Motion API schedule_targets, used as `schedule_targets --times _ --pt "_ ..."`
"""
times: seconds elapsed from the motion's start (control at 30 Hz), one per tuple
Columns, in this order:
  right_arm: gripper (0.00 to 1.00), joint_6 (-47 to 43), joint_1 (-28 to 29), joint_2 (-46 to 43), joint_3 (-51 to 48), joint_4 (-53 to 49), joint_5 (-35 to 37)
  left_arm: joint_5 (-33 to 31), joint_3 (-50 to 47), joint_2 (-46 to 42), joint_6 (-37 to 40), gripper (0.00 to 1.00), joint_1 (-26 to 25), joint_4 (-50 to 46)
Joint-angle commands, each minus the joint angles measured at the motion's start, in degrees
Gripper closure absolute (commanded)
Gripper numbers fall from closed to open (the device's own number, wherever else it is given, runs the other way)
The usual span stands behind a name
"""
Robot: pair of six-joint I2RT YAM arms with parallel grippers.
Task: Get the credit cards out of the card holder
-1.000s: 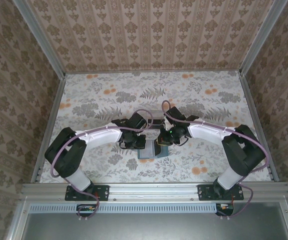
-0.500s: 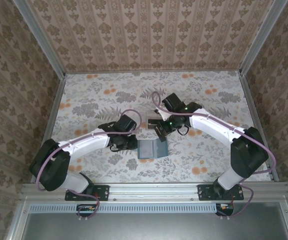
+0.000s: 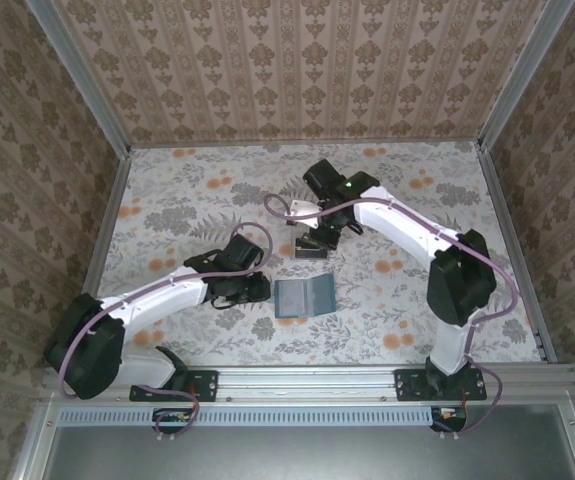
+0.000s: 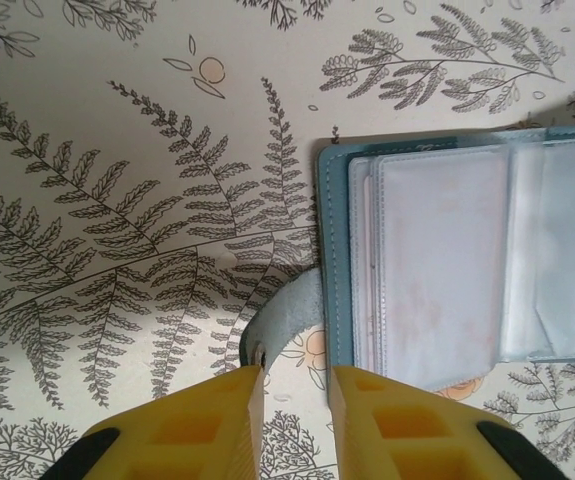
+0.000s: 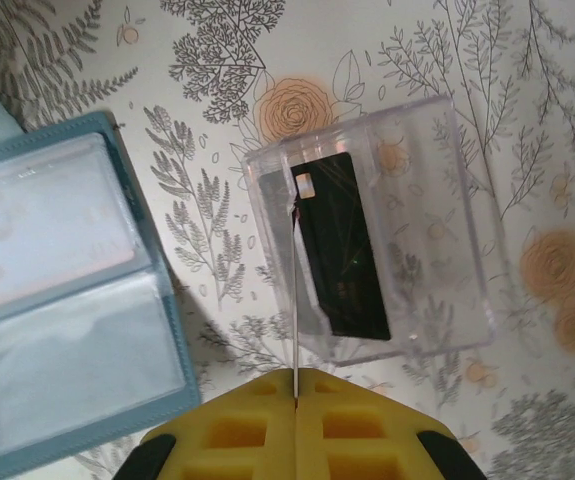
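The teal card holder (image 3: 302,297) lies open on the table, its clear sleeves facing up (image 4: 437,255) (image 5: 62,290). My left gripper (image 3: 262,291) (image 4: 295,400) stands open just left of the holder's edge, beside its strap tab (image 4: 285,318), and grips nothing. My right gripper (image 3: 315,238) (image 5: 295,385) is shut on a thin pale credit card (image 5: 294,300), seen edge-on, held over the clear plastic box (image 5: 372,230). A black card (image 5: 342,245) lies inside that box.
The clear box (image 3: 312,247) sits just behind the holder on the floral tablecloth. Patterned walls and metal rails enclose the table on the left, back and right.
My right gripper has lifted away from the holder and carried a card back to the clear box. My left gripper has slid left off the holder.
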Motion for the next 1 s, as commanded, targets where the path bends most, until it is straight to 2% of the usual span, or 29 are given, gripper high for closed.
schedule_targets --times 0.0,0.3,0.77,0.9,0.97 --pt "0.99 -7.76 -0.07 4.35 6.45 -7.23 1.35 -0.29 -0.50 -1.98 -0.95 0.73 0.65 -0.59" --pt "1.00 -10.71 -0.11 14.03 17.85 -14.14 0.27 -1.47 -1.45 -5.97 -1.21 0.74 1.21 -3.12" --pt "0.98 -10.43 -0.93 21.61 22.01 -16.35 -1.72 -1.72 -4.71 -12.05 -1.73 0.73 3.42 -3.99" --pt "0.92 -10.06 -0.93 22.71 22.83 -16.60 -2.20 -1.50 -4.11 -11.61 -1.27 0.73 3.54 -4.67" --pt "0.85 -9.59 -0.93 22.81 23.04 -15.85 -1.16 -1.44 -3.76 -11.62 -1.17 0.73 3.58 -4.76"
